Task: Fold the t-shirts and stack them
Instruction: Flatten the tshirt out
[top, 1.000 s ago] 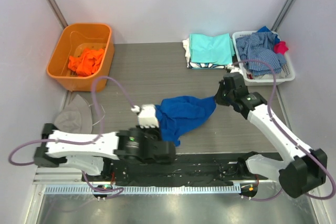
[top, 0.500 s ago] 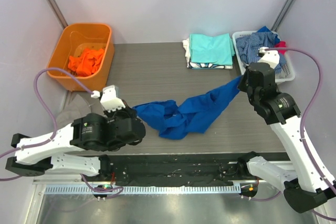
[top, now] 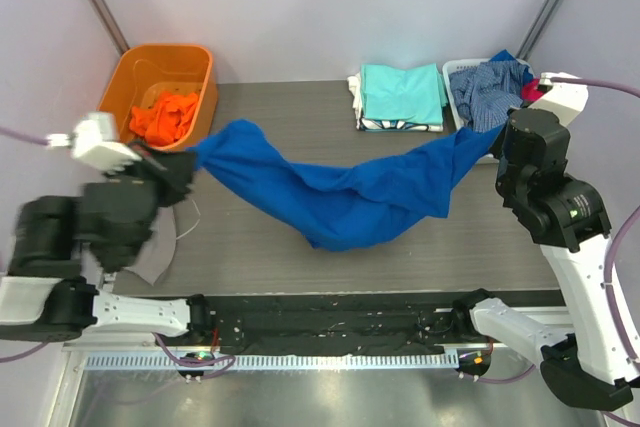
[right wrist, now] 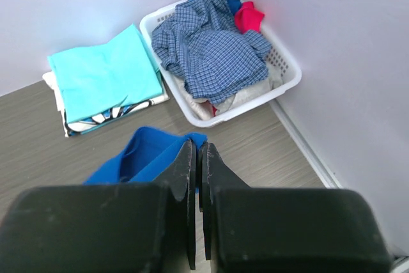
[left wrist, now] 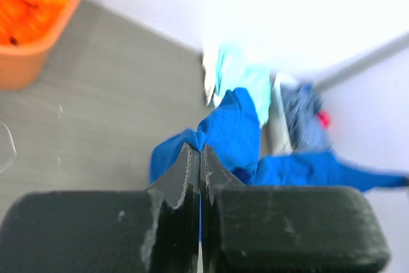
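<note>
The left gripper [left wrist: 199, 149], blurred but seemingly clamped, and the right gripper [right wrist: 197, 146] each pinch one end of the soft royal-blue cotton t-shirt [top: 340, 202], holding it stretched between them to spread it for folding.

The soft royal blue cotton t-shirt [top: 340, 197] hangs stretched as a long crumpled band above the grey table [top: 280, 117]. It is pinched at one end by the left gripper [left wrist: 199, 148] and at the other by the right gripper [right wrist: 197, 145], and its middle sags low. A flat-folded aqua t-shirt [top: 402, 92] tops a small pile at the far edge, with a white shirt [top: 354, 87] showing beneath, and crumpled orange t-shirts [top: 163, 115] lie in the orange plastic tub [top: 200, 51] at far left.
</note>
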Tool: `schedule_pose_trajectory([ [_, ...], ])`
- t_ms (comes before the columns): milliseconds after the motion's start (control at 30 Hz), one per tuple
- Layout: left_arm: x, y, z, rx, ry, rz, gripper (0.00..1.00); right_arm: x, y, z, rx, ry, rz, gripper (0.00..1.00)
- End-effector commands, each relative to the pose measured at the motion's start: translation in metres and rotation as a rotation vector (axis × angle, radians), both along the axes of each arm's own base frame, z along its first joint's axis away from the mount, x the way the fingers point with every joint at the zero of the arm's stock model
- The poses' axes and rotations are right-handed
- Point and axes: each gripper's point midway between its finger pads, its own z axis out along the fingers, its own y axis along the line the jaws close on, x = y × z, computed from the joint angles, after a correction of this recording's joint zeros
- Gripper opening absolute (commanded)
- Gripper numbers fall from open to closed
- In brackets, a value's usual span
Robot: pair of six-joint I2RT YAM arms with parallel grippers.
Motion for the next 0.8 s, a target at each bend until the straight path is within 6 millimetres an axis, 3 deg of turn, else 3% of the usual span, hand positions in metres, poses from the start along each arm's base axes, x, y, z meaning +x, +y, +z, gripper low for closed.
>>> schedule_pose_trajectory([
  [0, -0.005, 0.094, 0.001, 0.367, -0.040, 0.122, 0.00, -0.010, -0.016, 0.024, -0.020, -0.064, -0.077, 0.01],
  [233, -0.012, 0.141, 0.034, 0.336, -0.088, 0.201, 0.00, -0.022, -0.030, 0.027, -0.033, -0.090, -0.143, 0.01],
  [767, -0.022, 0.198, 0.073, 0.381, -0.127, 0.381, 0.00, -0.037, -0.048, 0.031, -0.057, -0.113, -0.242, 0.01],
])
